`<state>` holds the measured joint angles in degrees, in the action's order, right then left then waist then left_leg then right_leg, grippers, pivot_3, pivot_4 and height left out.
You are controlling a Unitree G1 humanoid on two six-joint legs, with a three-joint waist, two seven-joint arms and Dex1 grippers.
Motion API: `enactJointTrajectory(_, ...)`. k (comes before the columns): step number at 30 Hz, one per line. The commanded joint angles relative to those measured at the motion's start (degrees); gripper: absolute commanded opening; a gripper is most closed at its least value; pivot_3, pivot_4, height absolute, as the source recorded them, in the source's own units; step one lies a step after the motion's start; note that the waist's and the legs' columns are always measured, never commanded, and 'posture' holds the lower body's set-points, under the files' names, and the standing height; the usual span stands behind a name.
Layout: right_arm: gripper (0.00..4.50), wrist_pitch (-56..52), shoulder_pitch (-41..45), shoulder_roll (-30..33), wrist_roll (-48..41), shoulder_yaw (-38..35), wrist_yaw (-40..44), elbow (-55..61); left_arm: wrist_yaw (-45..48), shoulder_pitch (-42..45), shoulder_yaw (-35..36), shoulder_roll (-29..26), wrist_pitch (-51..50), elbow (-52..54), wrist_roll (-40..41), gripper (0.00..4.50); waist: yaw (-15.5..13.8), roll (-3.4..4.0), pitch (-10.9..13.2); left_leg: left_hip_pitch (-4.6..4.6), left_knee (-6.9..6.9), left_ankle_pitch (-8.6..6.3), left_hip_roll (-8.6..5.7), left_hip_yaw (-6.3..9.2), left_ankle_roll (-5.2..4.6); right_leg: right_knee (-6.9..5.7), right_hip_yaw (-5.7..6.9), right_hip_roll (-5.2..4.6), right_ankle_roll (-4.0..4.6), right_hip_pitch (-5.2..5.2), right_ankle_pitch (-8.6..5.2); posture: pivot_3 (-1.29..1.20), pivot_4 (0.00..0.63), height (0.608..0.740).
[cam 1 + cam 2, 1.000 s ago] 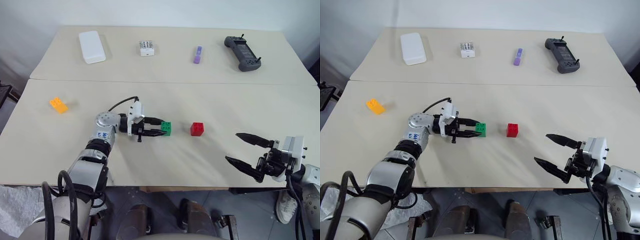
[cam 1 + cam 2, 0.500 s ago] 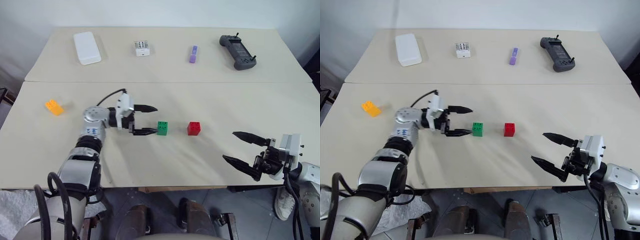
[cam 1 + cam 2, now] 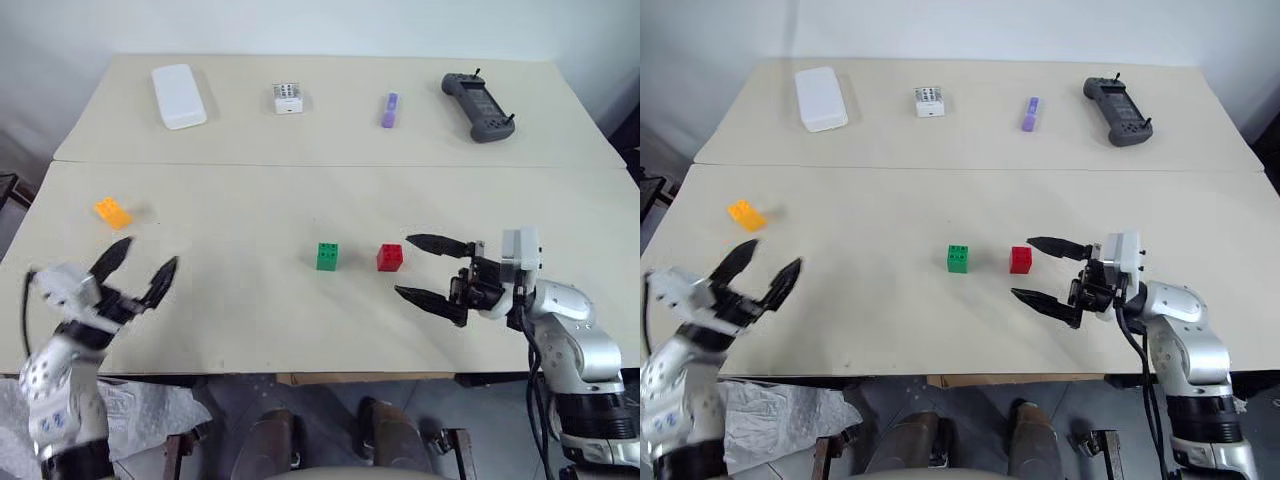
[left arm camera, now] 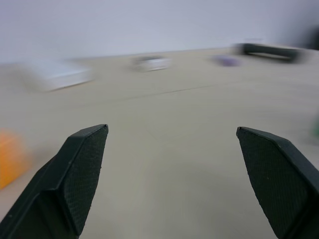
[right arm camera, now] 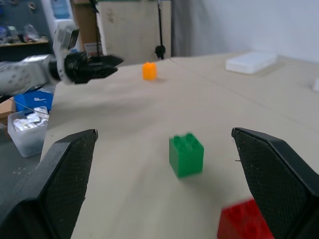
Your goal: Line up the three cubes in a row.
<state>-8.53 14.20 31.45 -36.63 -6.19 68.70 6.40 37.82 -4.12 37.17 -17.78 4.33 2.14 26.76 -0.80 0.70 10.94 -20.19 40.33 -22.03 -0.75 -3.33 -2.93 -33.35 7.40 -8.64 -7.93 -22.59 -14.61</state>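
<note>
**Orange brick outstanding; two of three in line**

Green brick (image 3: 327, 256) and red brick (image 3: 390, 258) sit side by side near the middle of the bench (image 3: 300, 190), a small gap between them, neither held. The orange-yellow brick (image 3: 112, 212) lies well apart, toward the bench's left edge. Your left hand (image 3: 140, 271) hovers near that brick with fingers spread wide and empty. Your right hand (image 3: 423, 269) is just beside the red brick, jaws wide, gripping nothing. By my judgement, the step in hand is fetching the orange-yellow brick: you need to bring the left hand over it, close on it, and set it down left of the green one, on the same line.
</note>
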Motion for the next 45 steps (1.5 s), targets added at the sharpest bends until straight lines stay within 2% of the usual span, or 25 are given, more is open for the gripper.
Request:
enactJointTrajectory(1, 4.50, 0.6, 3.4, -1.4, -0.3, 1.1, 0.5, 0.0, -12.1, -6.9, 9.8, 4.2, 4.2, 2.0, 0.0, 4.36, 0.1, -0.01, 0.0, 0.00, -0.01, -0.01, 0.00, -0.01, 0.01, 0.00, -0.01, 0.00, 0.01, -0.01, -0.01, 0.00, 0.150, 0.740)
enactJointTrajectory(4, 4.50, -0.7, 5.3, -1.9, -0.8, 1.4, 0.4, -1.0, -16.4, -9.9, 11.3, 5.9, 3.5, 2.6, 1.2, 4.36, -0.4, -0.04, 0.0, -0.02, -0.03, -0.04, 0.05, 0.01, 0.06, 0.01, 0.07, 0.04, 0.08, -0.04, -0.04, 0.00, 0.150, 0.740)
enactJointTrajectory(9, 4.50, -0.4, 7.0, -1.6, 0.2, 2.4, 2.5, -3.4, -22.9, -10.4, 8.2, 6.2, 2.2, 3.2, -2.3, 4.36, -0.9, -0.08, 0.0, -0.02, -0.02, -0.05, -0.02, 0.02, 0.03, -0.01, 0.12, -0.08, 0.09, -0.01, -0.04, 0.00, 0.150, 0.740)
enactJointTrajectory(14, 4.50, -1.5, 5.4, -0.9, 0.3, 2.9, 3.1, -2.5, -34.2, -1.6, 2.5, 5.1, -7.0, 8.2, -4.8, 4.36, -0.7, -0.10, 0.0, -0.04, -0.06, -0.08, 0.00, 0.02, 0.06, -0.06, 0.13, -0.03, 0.10, -0.07, -0.04, 0.00, 0.150, 0.740)
enactJointTrajectory(18, 4.50, -2.3, 4.5, -0.7, 0.1, 2.5, 2.7, -1.6, -42.8, 6.6, 2.1, 4.7, -13.5, 6.7, -4.3, 4.36, -0.3, -0.11, -0.1, -0.05, -0.07, -0.07, 0.00, -0.02, 0.05, -0.09, 0.13, 0.03, 0.10, -0.10, -0.04, 0.00, 0.150, 0.740)
enactJointTrajectory(22, 4.50, -3.5, 3.6, -1.0, -0.4, 2.2, 1.4, -0.8, -46.3, 21.7, -3.3, 2.0, -11.4, -8.6, -10.0, 4.36, -0.8, -0.13, -0.1, -0.02, -0.10, -0.04, 0.00, -0.12, 0.04, -0.14, 0.16, 0.11, 0.10, -0.12, -0.04, 0.00, 0.150, 0.740)
enactJointTrajectory(27, 4.50, -4.6, 2.7, -1.0, -0.9, 2.2, 0.5, 0.8, -49.6, 31.4, -6.5, -0.5, -8.9, -20.4, -14.2, 4.36, -0.5, -0.20, -0.1, -0.02, -0.11, 0.00, -0.07, -0.20, -0.01, -0.13, 0.16, 0.11, 0.10, -0.15, -0.04, 0.00, 0.150, 0.740)
enactJointTrajectory(32, 4.50, -5.7, 1.9, -0.7, -1.0, 2.3, 0.4, 2.1, -52.2, 35.2, -8.8, -1.9, -8.1, -27.0, -17.3, 4.36, -0.5, -0.21, -0.1, -0.02, -0.20, 0.00, -0.07, -0.22, -0.02, -0.09, 0.26, 0.13, 0.10, -0.16, -0.04, 0.00, 0.150, 0.740)
enactJointTrajectory(37, 4.50, -5.6, 1.2, -0.5, -0.8, 2.3, 1.0, 1.8, -53.0, 35.6, -9.9, -2.3, -8.7, -28.0, -17.9, 4.36, -0.6, -0.23, -0.1, -0.02, -0.17, 0.00, -0.06, -0.23, -0.01, -0.09, 0.25, 0.13, 0.09, -0.15, -0.04, 0.00, 0.150, 0.740)
enactJointTrajectory(40, 4.50, -5.0, 1.6, -1.1, -0.4, 2.7, 1.2, 0.8, -51.7, 35.7, -10.5, -2.6, -8.2, -28.9, -17.6, 3.81, -0.7, -0.24, -0.1, -0.02, -0.14, 0.00, -0.06, -0.22, -0.02, -0.09, 0.24, 0.11, 0.09, -0.13, -0.04, 0.00, 0.150, 0.740)
enactJointTrajectory(45, 4.50, -4.6, 1.7, -1.4, -0.2, 2.8, 1.0, 0.6, -50.4, 35.3, -10.9, -3.1, -8.9, -28.5, -17.2, 2.22, -0.6, -0.24, -0.1, -0.01, -0.14, 0.00, -0.06, -0.22, -0.01, -0.09, 0.25, 0.12, 0.09, -0.13, -0.04, 0.00, 0.150, 0.740)
